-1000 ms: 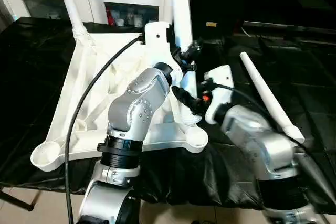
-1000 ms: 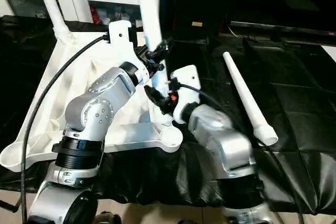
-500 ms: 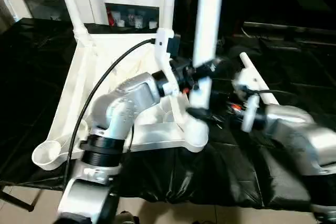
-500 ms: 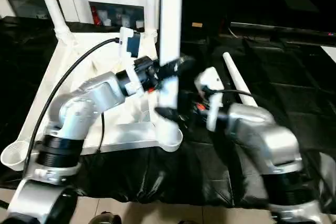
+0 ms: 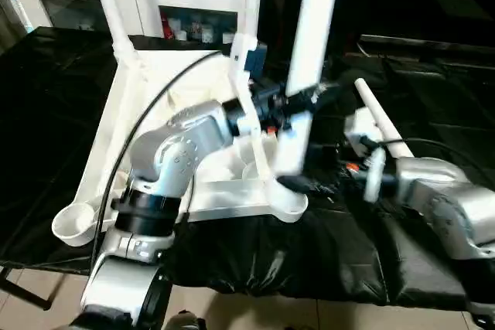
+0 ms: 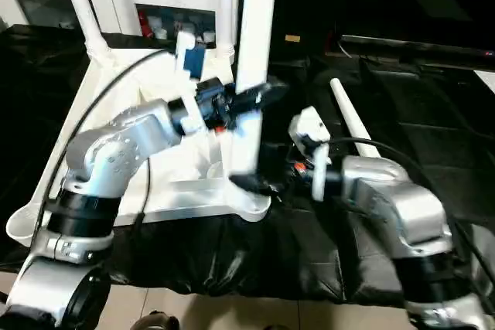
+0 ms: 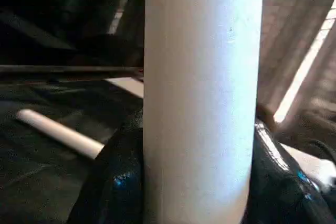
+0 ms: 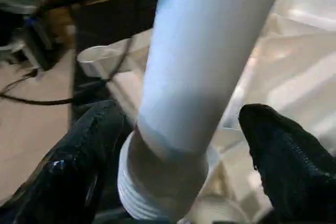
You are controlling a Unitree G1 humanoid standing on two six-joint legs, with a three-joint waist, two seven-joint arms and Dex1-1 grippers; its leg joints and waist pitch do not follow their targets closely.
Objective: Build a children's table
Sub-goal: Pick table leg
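Left fingers (image 7: 126,182) clamp the leg (image 5: 313,44); right fingers (image 8: 79,166) stand open. Misaligned, its threaded end may miss the corner socket (image 5: 288,202).

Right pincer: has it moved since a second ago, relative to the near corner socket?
Yes. The right pincer has moved in toward the near corner socket, with its fingers now apart around the leg.

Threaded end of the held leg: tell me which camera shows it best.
Right wrist view: the threaded end sits close up between the right gripper's fingers. Head views blur it above the corner socket; the left wrist view gives bare shaft.
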